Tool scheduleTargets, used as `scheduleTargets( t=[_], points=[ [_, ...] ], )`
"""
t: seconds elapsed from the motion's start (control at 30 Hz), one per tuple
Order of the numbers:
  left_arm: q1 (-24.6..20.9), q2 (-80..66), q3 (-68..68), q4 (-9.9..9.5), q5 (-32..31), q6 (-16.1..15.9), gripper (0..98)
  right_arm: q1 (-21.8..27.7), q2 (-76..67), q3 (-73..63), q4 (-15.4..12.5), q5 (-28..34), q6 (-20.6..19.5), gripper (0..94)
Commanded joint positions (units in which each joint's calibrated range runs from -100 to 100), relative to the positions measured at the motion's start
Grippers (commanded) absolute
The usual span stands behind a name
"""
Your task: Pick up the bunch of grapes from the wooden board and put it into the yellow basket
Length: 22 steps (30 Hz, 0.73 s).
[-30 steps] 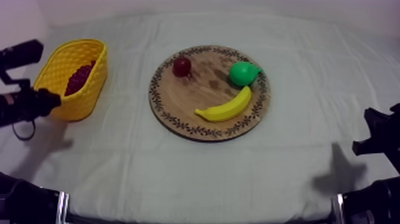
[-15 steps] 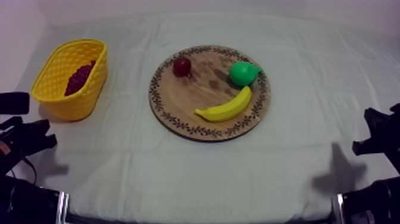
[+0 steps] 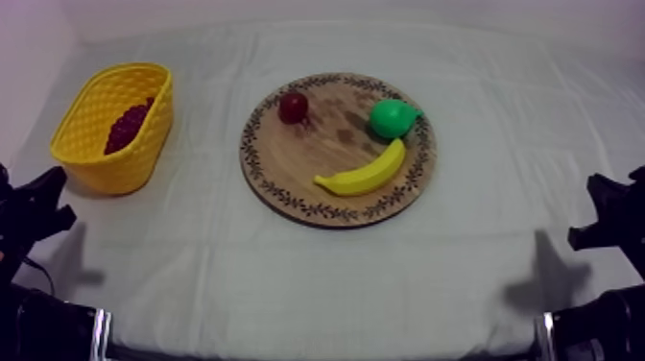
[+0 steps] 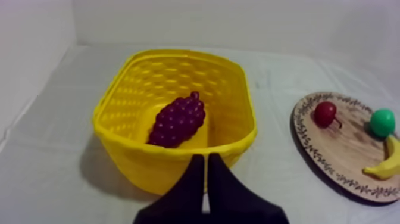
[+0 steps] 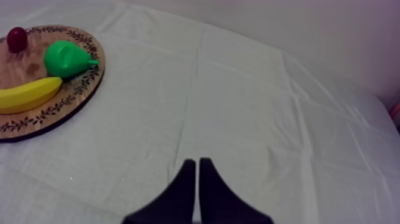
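Top view gives you the yellow basket (image 3: 120, 171) at the left side of the table, and the bunch of grapes (image 3: 128, 126) lies inside it, resting against the inner wall. The wooden board (image 3: 326, 144) sits in the middle of the grey-white cloth (image 3: 288, 278), well apart from the basket. On the board you see three fruits: a small red fruit (image 3: 294, 107) near the far rim, a pear (image 3: 394, 118) at the right side, and a banana (image 3: 363, 173) at the near side, with its upper tip close under the pear.

You find the left gripper (image 4: 205, 159) low at the left edge of the table, near the front of the basket. In the left wrist view its two black fingers are pressed together into a narrow wedge, clenched on nothing, and they point at the near wall of the basket.

You find the right gripper (image 5: 197, 162) low at the right edge, well apart from the board. In the right wrist view its fingers are also closed together, grasping nothing, over bare cloth.
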State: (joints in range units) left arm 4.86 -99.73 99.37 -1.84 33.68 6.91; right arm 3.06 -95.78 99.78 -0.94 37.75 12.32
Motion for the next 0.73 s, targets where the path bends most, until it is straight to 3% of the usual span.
scheduleTargets(
  t=[0.0, 0.7],
  points=[
    [0.05, -0.09, 0.05, -0.03, 0.01, 1.27, 0.1, 0.01, 0.02, -0.01, -0.01, -0.01, 0.01, 0.3],
    [0.03, -0.27, 0.08, -0.04, -0.05, 2.27, 0.1, 0.01, 0.02, -0.01, -0.01, -0.01, -0.01, 0.3]
  ],
)
